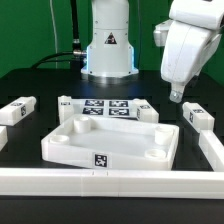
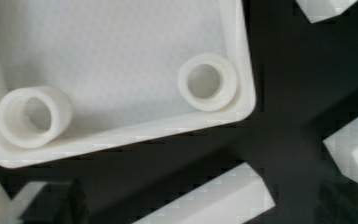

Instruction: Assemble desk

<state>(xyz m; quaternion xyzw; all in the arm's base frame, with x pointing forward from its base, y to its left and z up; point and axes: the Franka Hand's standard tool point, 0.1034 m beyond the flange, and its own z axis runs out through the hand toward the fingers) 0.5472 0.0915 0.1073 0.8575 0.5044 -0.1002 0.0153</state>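
The Panda arm's gripper [image 1: 177, 96] hangs over the right side of the black desk [image 1: 25, 137], holding nothing; neither view shows clearly whether its fingers are spread or pressed together. Just below and to its right lies the nearest square leg [image 1: 195, 115], flat on the desk and bearing a tag. To its left, in the middle of the scene, sits the rimmed slab [image 1: 110, 138], hollow side up, with a tag on its near wall. The wrist view looks down on one end of the slab [image 2: 105, 50] and two round corner sockets [image 2: 208, 82].

The parts look like hard, light moulded plastic: stiff, smooth and probably slippery. The right leg likely takes a pinch across its flat sides near mid-length. The slab is probably too wide to span, so its thin rim offers the likeliest hold.

Beyond the slab's far edge lies the marker board [image 1: 108, 106], flanked by two more legs, one at its right end [image 1: 148, 110] and one at its left [image 1: 65, 104]. A fourth leg [image 1: 18, 111] lies well apart at far left. Long white border rails [image 1: 100, 182] fence the near and right edges, and the right rail runs close to the nearest leg, leaving little room there. The arm's base [image 1: 108, 45] stands at the far side.
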